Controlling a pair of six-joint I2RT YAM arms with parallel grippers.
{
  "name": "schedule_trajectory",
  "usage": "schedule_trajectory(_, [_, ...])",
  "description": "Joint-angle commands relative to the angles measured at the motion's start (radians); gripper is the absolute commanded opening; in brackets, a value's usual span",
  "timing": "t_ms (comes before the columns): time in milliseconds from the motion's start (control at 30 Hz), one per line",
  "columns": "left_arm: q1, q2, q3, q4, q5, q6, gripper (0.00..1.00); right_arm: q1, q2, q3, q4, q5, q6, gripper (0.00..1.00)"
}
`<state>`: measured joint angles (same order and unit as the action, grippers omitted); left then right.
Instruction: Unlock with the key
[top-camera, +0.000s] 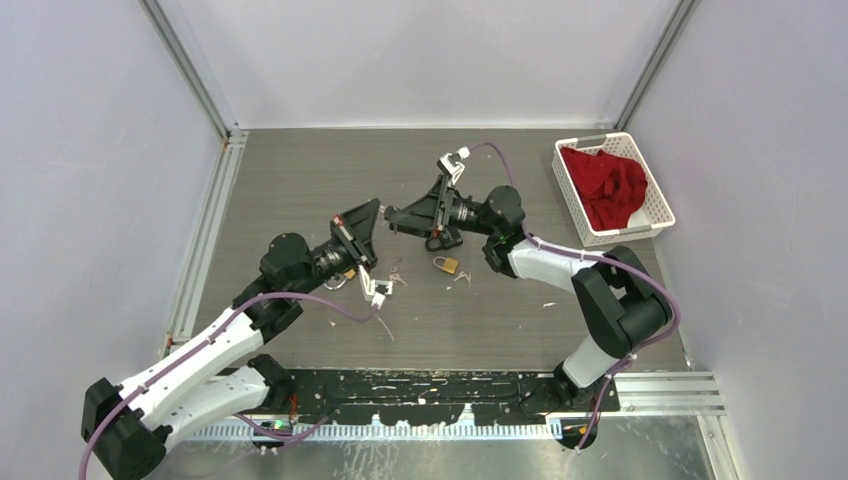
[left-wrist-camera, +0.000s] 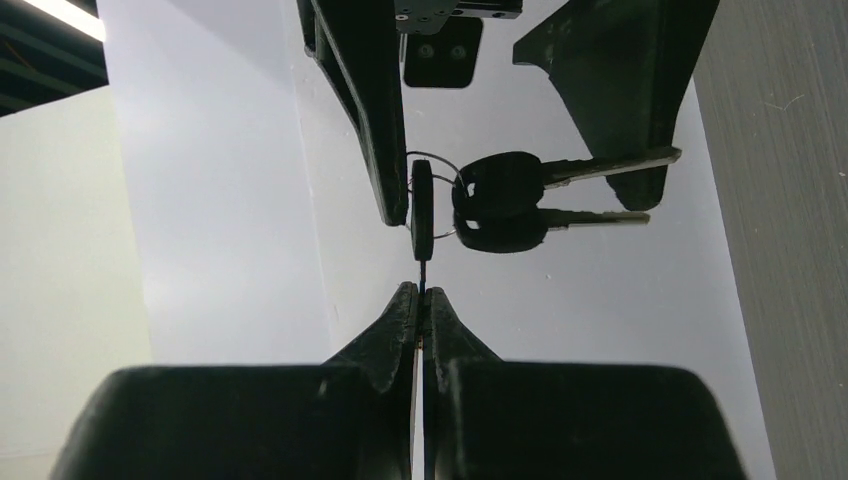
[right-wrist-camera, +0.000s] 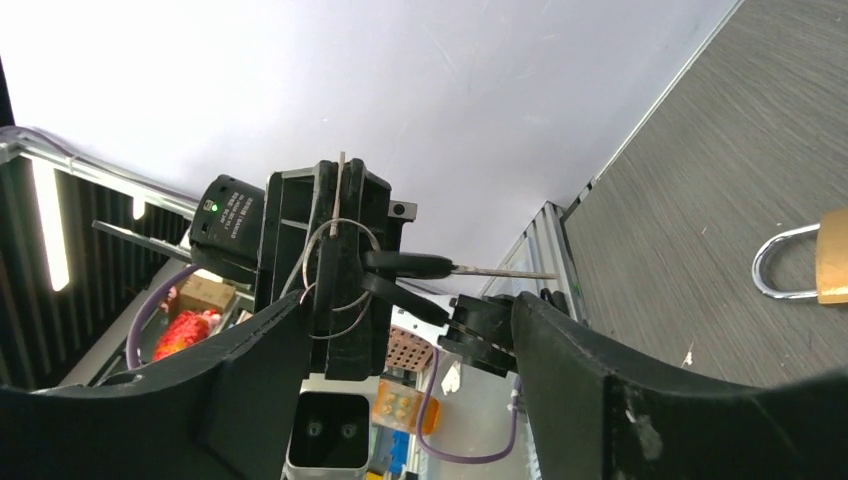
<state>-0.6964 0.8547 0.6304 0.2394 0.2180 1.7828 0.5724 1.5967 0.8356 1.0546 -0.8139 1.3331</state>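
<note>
My left gripper (left-wrist-camera: 421, 297) is shut on the blade of a key (left-wrist-camera: 422, 212), seen edge-on, and holds it up in the air. Two more black-headed keys (left-wrist-camera: 510, 186) hang from its ring, blades pointing sideways. My right gripper (right-wrist-camera: 408, 303) is open and faces the left one, its fingers (left-wrist-camera: 372, 110) standing on either side of the key bunch (right-wrist-camera: 400, 266) without touching it. In the top view the two grippers, left (top-camera: 374, 212) and right (top-camera: 395, 216), meet tip to tip above the table. The brass padlock (top-camera: 446, 264) lies flat on the table below the right wrist and also shows in the right wrist view (right-wrist-camera: 812, 270).
A white basket (top-camera: 600, 140) with a red cloth (top-camera: 605, 185) stands at the back right. Small scraps (top-camera: 395, 278) lie on the table near the padlock. Metal rails run along the left edge (top-camera: 205, 230).
</note>
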Motion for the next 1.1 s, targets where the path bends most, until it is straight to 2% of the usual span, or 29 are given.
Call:
schedule_trajectory(0, [-0.001, -0.039, -0.006, 0.07, 0.015, 0.031, 0.0, -0.016, -0.022, 0.052, 0.018, -0.051, -0.038, 0.77])
schedule_trajectory(167, [-0.003, -0.064, -0.006, 0.021, 0.011, 0.021, 0.0, -0.085, -0.163, 0.108, -0.418, -0.038, -0.371, 0.79])
schedule_trajectory(267, [-0.001, -0.071, -0.011, 0.006, 0.018, 0.021, 0.0, -0.092, -0.206, 0.14, -0.525, -0.005, -0.459, 0.79])
schedule_trajectory(500, [-0.002, -0.069, -0.02, 0.005, 0.034, 0.042, 0.0, -0.076, -0.17, 0.172, -0.453, -0.017, -0.408, 0.77])
schedule_trajectory(767, [-0.003, -0.068, -0.024, 0.006, 0.03, 0.056, 0.0, -0.035, -0.125, 0.13, -0.207, -0.065, -0.236, 0.55])
schedule_trajectory(867, [-0.003, -0.069, -0.029, 0.005, 0.031, 0.065, 0.0, -0.032, -0.114, 0.116, -0.136, -0.067, -0.189, 0.52])
schedule_trajectory(967, [-0.002, -0.069, -0.035, 0.002, 0.036, 0.076, 0.0, -0.026, -0.077, 0.116, -0.029, -0.074, -0.116, 0.44])
schedule_trajectory(1067, [-0.002, -0.07, -0.038, 0.002, 0.036, 0.083, 0.0, -0.012, -0.052, 0.127, 0.008, -0.089, -0.085, 0.43])
